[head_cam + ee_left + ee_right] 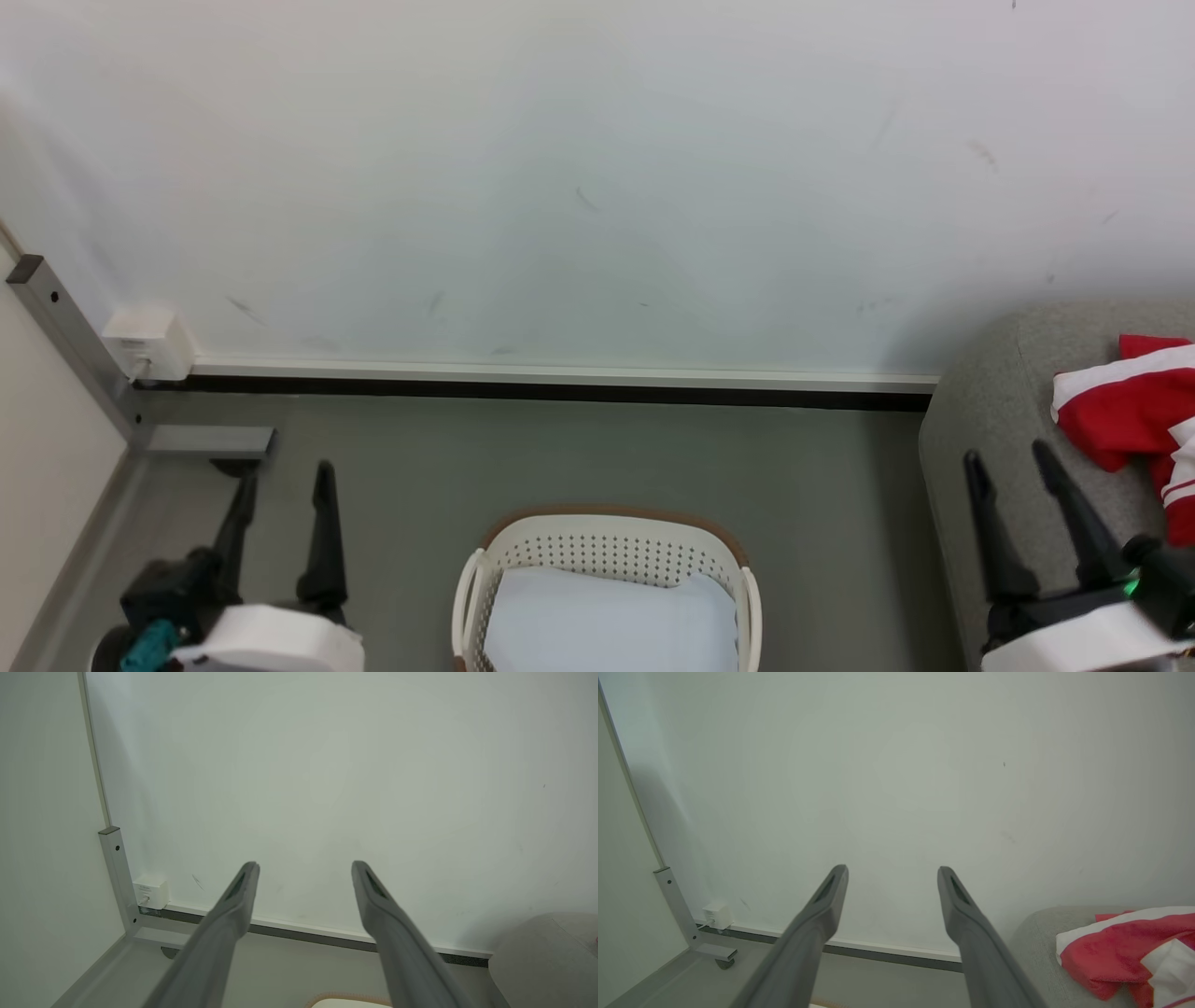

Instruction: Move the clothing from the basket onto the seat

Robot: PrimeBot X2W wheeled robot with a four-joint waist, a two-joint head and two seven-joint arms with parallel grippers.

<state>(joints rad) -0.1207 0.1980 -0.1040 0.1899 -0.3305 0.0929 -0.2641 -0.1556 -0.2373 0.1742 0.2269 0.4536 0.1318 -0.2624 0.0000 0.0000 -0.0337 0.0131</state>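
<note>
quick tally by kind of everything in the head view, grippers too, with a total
grippers: 2, left gripper and right gripper, both open
basket: 1
pale sheet in the basket: 1
sofa: 1
red and white clothing heap on the sofa: 1, number of garments unclear
white wall box: 1
total: 7

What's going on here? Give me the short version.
Nothing is being handled right now: the left gripper and right gripper are both open and empty. Red-and-white clothing lies on the grey seat at the right. The basket on the floor holds a pale sheet; no red fabric shows in the part of it in view.
</note>
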